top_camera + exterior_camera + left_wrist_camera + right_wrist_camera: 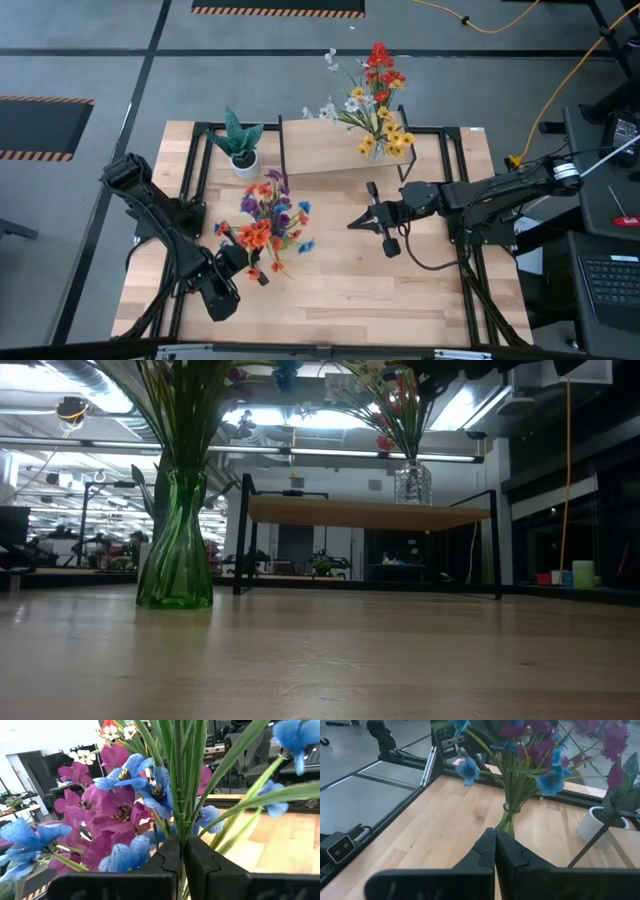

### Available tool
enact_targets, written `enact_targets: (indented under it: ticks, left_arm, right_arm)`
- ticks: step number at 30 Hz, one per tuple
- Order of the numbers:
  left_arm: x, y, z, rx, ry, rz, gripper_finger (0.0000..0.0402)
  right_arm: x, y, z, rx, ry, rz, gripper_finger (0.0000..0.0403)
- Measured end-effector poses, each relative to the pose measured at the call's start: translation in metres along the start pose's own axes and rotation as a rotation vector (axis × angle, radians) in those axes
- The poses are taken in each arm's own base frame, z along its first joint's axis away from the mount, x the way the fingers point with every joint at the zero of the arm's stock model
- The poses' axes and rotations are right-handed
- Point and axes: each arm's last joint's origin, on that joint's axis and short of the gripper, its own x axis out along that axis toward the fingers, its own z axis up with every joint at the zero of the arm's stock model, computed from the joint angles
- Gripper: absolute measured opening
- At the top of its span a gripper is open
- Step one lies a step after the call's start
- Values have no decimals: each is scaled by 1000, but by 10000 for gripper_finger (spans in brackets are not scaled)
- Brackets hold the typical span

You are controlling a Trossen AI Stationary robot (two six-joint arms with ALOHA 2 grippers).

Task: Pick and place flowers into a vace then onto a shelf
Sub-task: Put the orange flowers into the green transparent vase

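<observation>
From above, the left gripper (232,258) is held well above the table (420,290), right at the base of the purple, blue and orange flowers (268,222), with the stems running into it. The right gripper (358,221) hangs over the middle of the table, fingers pressed together and holding nothing, pointing toward that bunch but well apart from it. At the far edge stands the shelf (320,145), carrying a second bunch (378,100) of red, yellow and white blooms on its right part. A spiky plant in a white pot (241,145) stands just to the shelf's left.

Down at table height, a green glass vase (178,540) stands on the left with green stems rising out of it. Behind, the shelf (365,513) on black legs bears a clear vase (411,483) holding its own stems.

Left wrist view: the fingers (167,857) are all but closed, clamped on a thin green stem (180,795) among purple and blue blossoms (117,810).

Right wrist view: the fingers (485,850) are fully closed and empty, aimed at the green vase (508,820) and its flowers (540,755); the white pot (597,825) sits beside them.
</observation>
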Motion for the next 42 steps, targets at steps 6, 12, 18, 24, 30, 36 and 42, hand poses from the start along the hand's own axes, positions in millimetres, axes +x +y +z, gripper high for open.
enact_targets:
  ticks: [6, 12, 18, 24, 30, 36, 42]
  left_arm:
    - [1, -7, -10, 42, -2, 5, 6]
    - [8, -18, -29, 104, 5, 27, 6]
    - [12, -22, -40, 30, 5, 43, 6]
    - [11, -23, -42, 2, 28, 21, 6]
    - [13, -23, -44, 4, 91, -18, 6]
    - [13, -20, -47, 52, 109, -24, 6]
    - [13, -18, -49, 52, 147, -40, 7]
  right_arm:
    - [2, 0, -2, -12, 6, 1, 2]
    - [2, 0, 0, -14, -7, -1, 2]
    - [2, 0, 0, -13, -6, -1, 2]
    - [2, 0, 0, -13, -6, -1, 2]
    - [2, 0, 0, -14, -6, -1, 2]
    - [2, 0, 0, -14, -6, -1, 2]
    - [2, 0, 0, -15, -6, -1, 2]
